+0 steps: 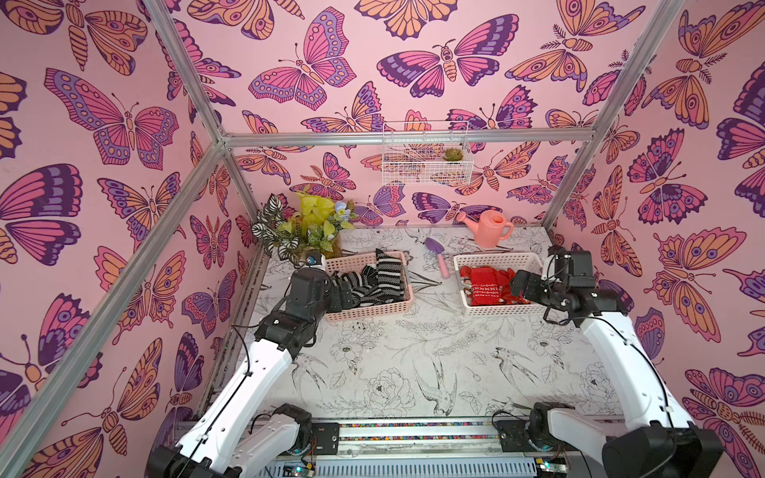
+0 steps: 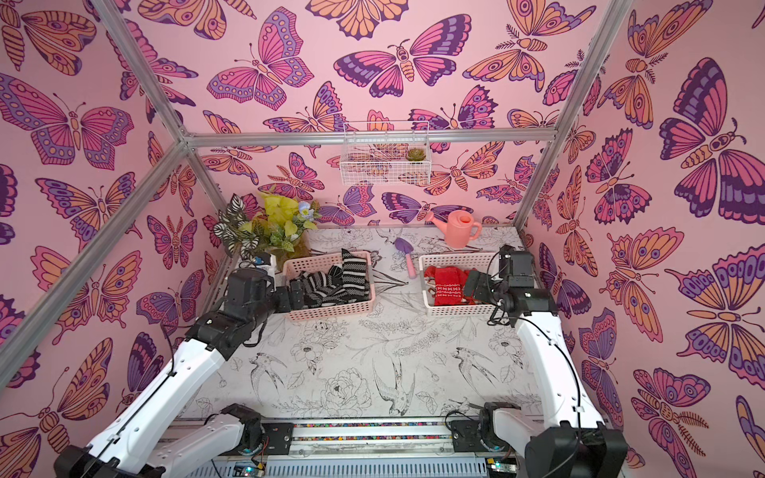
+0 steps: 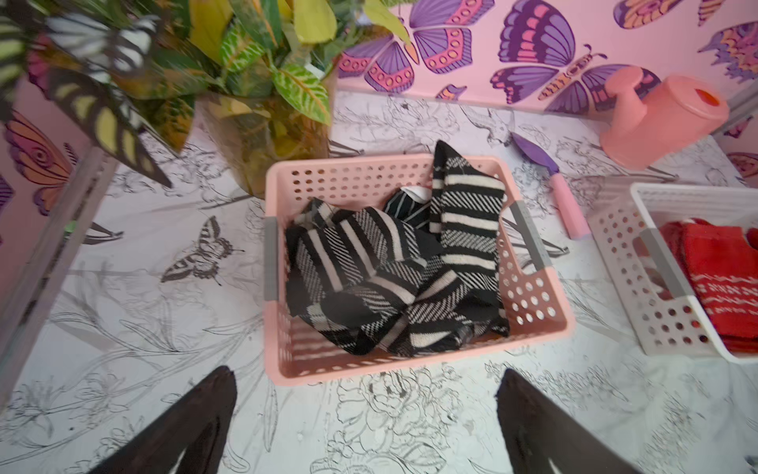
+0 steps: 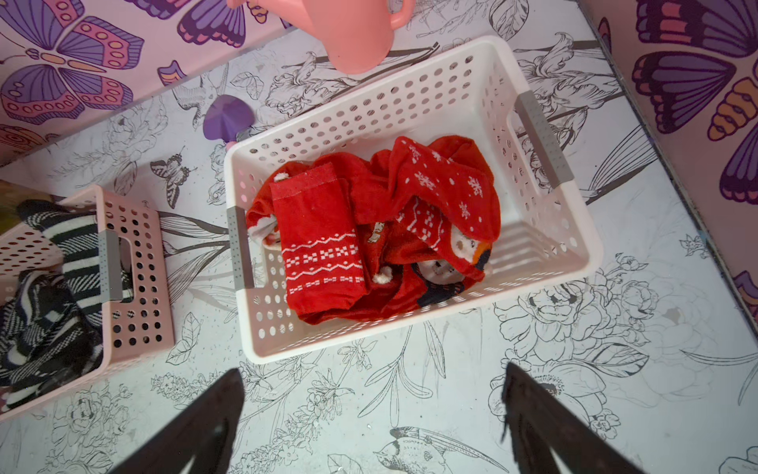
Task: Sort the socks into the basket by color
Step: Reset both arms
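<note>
The bench [image 1: 414,356] shows no loose sock that I can see; everything sits toward its rear edge. Near the rear left corner stands the pink basket [image 1: 364,315], holding the black-and-white striped socks [image 1: 383,285]. Near the rear right corner stands the white basket [image 1: 496,260], holding the red socks [image 1: 484,285]. My left gripper [image 3: 366,371] hangs at the pink basket's left end, jaws spread wide and pinching nothing. My right gripper [image 4: 373,367] hangs at the white basket's right end, likewise spread and empty. From each pair of jaws the pile lies straight ahead and below, inside the walls, each arm nearer its own colour. One leaning sock [image 3: 467,221] props against the pink basket's rear wall, long axis running front to rear. I judge the sorting done, so my next move is a clean retreat.
</note>
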